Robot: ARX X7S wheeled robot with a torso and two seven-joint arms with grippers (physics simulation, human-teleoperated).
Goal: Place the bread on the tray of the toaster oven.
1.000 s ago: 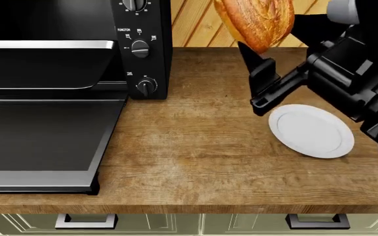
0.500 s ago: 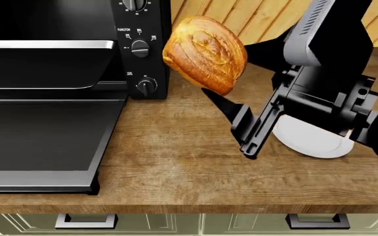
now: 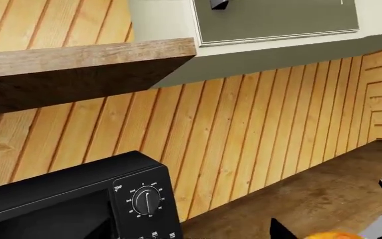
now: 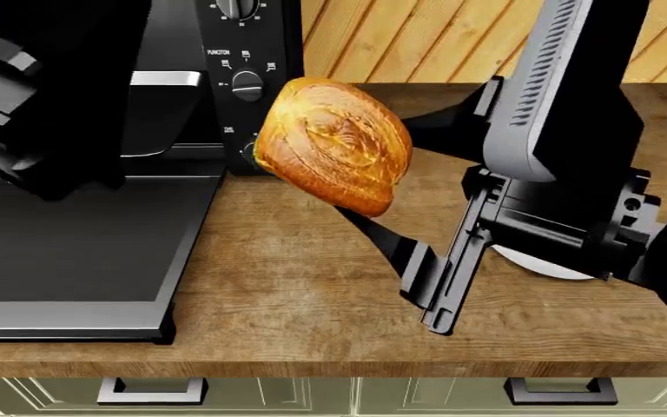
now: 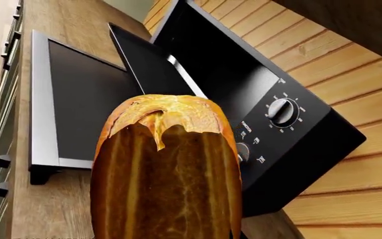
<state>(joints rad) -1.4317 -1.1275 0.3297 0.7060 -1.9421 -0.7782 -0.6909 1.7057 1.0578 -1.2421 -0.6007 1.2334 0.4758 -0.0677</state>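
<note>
One gripper, the right gripper (image 4: 363, 204), clamps the bread (image 4: 333, 143) above the counter (image 4: 299, 287) (beside the toaster oven (image 4: 247, 52)). The left gripper's state cannot be told.

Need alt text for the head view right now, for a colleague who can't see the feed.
The right gripper holds the bread in the air beside the toaster oven knobs, above the wooden counter. The oven door lies open flat at left, partly hidden by the left arm; a white plate peeks out under the right arm.
</note>
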